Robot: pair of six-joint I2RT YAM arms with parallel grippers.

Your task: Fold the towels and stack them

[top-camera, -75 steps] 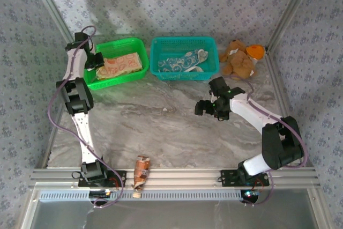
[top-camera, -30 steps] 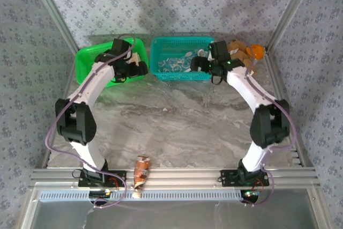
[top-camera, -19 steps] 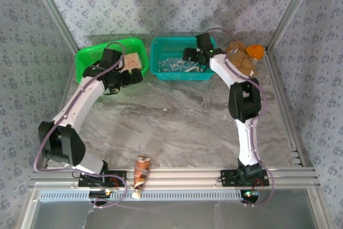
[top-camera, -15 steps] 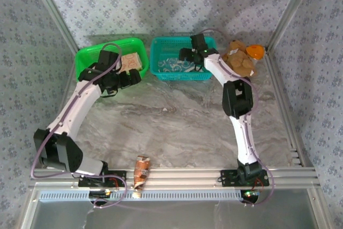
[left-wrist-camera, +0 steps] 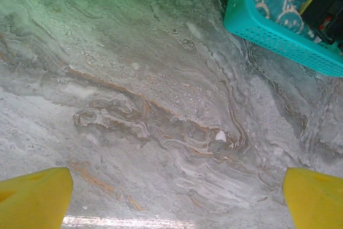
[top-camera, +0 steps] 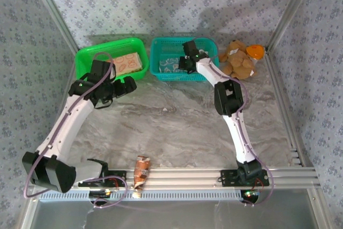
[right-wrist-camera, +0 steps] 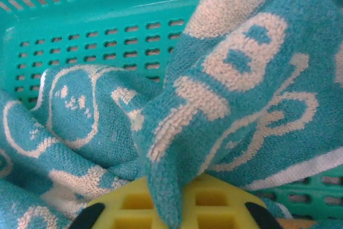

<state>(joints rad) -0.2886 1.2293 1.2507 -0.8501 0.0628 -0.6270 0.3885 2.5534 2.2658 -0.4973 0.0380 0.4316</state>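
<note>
From where I stand the job looks barely begun. The right gripper (right-wrist-camera: 171, 208) is down inside the teal basket (top-camera: 210, 42), its jaws closed with a fold of the teal towel (right-wrist-camera: 230, 79) apparently pinched between them. The rest of that towel lies crumpled on the basket floor, so it is neither lifted out nor folded yet. The left gripper (left-wrist-camera: 172, 203) hangs over the bare marble table (top-camera: 171, 116), just in front of the two baskets, with its yellow fingers (left-wrist-camera: 32, 197) spread wide and nothing between them. The pale peach towel (top-camera: 128, 63) lies flat in the green basket (top-camera: 84, 57). It looks tidy enough to be folded already, though I cannot be sure from here. At the far right, next to the brown teddy bear (top-camera: 238, 64), there is an orange thing (top-camera: 256, 51); it is too small for me to say whether it is a towel. As I judge it, no stack has been built anywhere on the table. What remains is to bring the teal towel out onto the marble, spread it, fold it, and pile the towels together.
</note>
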